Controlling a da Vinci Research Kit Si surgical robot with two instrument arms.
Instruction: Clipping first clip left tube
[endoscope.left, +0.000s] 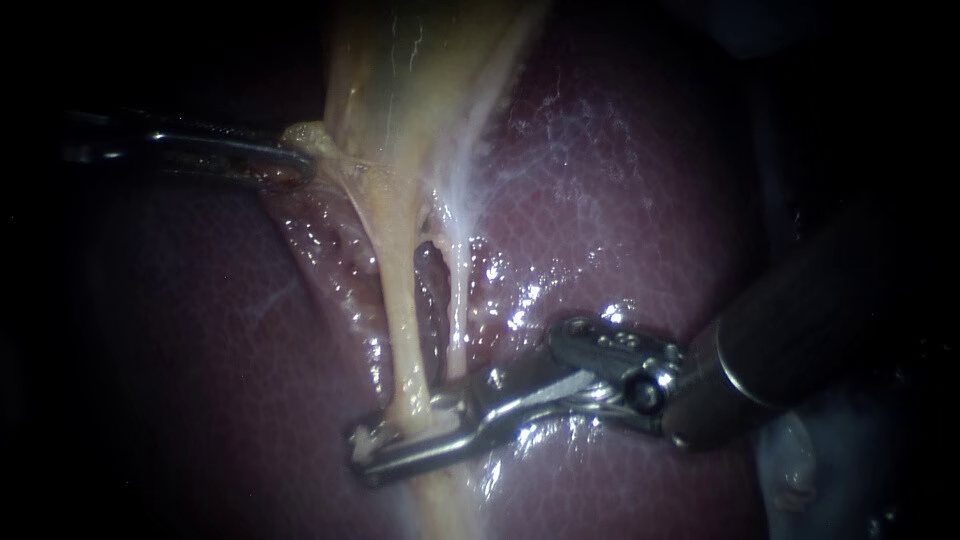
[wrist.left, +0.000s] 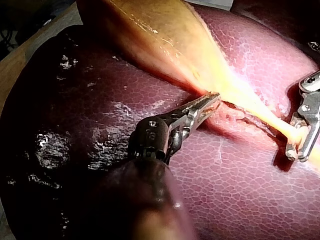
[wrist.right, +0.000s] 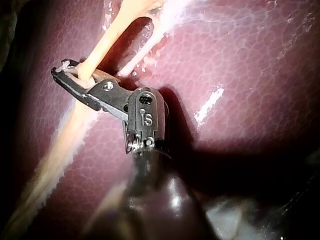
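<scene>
Through the endoscope, close over the liver, I saw the left instrument come in from the dark side, its jaws clenched on a nub of tissue at the narrow end of the gallbladder and drawing it sideways. Two pale strands ran down from that neck. The left tube was the thicker, and the right tube lay just beside it with a small window between them. The right instrument reached across low down, and its jaws were open around the left tube alone, one on each side and both touching it, while the right tube ended short of them. From the left wrist camera, the left instrument showed its jaws pressed together with their tips buried in the fold where the gallbladder tapers. Well ahead of it, the right instrument hooked the stretched left tube between its jaws. From the right wrist camera, the right instrument had the left tube passing squarely through its jaws, and the right tube was apart beyond them. I could not make out a separate clip on either tube. By my reckoning the tube had been isolated, tensioned and seated in the jaws. What remained was to finish the squeeze, let go, and check that a clip sat across the tube.
</scene>
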